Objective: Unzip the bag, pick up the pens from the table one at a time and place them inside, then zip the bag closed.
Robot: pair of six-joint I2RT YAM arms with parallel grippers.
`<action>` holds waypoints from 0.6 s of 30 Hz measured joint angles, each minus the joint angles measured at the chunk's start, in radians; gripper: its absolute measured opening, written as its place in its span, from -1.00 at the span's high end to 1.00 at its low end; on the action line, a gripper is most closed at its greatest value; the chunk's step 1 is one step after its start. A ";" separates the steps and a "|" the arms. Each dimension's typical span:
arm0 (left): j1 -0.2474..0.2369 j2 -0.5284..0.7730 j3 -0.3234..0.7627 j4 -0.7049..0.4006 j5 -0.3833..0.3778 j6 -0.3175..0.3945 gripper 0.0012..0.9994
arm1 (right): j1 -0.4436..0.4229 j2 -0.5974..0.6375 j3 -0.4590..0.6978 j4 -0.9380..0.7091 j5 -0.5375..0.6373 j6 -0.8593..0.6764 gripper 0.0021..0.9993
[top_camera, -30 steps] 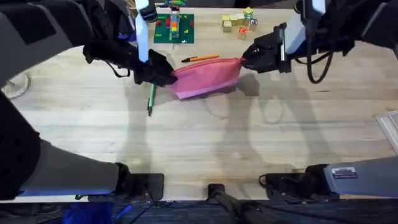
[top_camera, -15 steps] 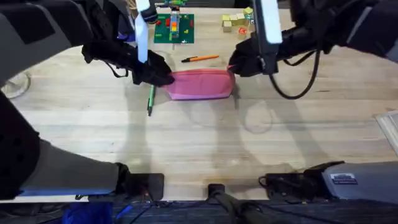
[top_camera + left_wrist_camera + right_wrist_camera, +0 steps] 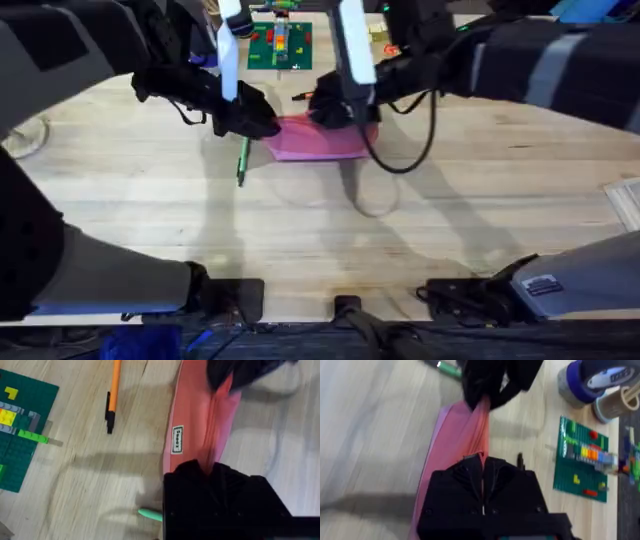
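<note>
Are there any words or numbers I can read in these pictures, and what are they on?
Small white tag on the pink bag: it has dark letters that seem to read "Sooez".
White sticker on the right arm's base: it has printing, too small to read.
Nothing else has readable words or numbers.

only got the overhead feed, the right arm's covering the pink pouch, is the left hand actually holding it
observer: yes. The right wrist view shows the left hand pinching one end of the pink soft fabric pouch.
operator: and the right hand, is it on the zip
observer: the right hand has its fingers pressed together on the pouch's top seam. The zip pull itself is hidden.
operator: where's the orange pen
observer: the left wrist view shows the slim orange plastic pen lying on the pale wooden table beside the pouch, apart from it.
</note>
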 joint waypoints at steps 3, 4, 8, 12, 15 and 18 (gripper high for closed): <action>0.000 0.000 0.000 0.000 -0.001 0.000 0.92 | 0.028 0.029 0.000 0.086 -0.020 0.062 0.94; 0.000 0.000 0.000 0.000 -0.001 0.000 0.92 | 0.036 0.038 0.000 0.118 -0.029 0.085 0.94; 0.000 0.000 0.000 0.000 -0.001 0.000 0.92 | 0.063 0.060 0.000 0.216 -0.061 0.169 0.94; 0.000 0.000 0.000 -0.001 0.000 0.000 0.92 | 0.080 0.069 0.000 0.259 -0.067 0.229 0.94; 0.000 0.000 0.000 -0.002 0.000 0.000 0.92 | 0.080 0.070 0.000 0.261 -0.067 0.255 0.94; 0.000 0.000 0.000 -0.003 0.000 0.000 0.92 | 0.080 0.070 0.000 0.264 -0.070 0.275 0.66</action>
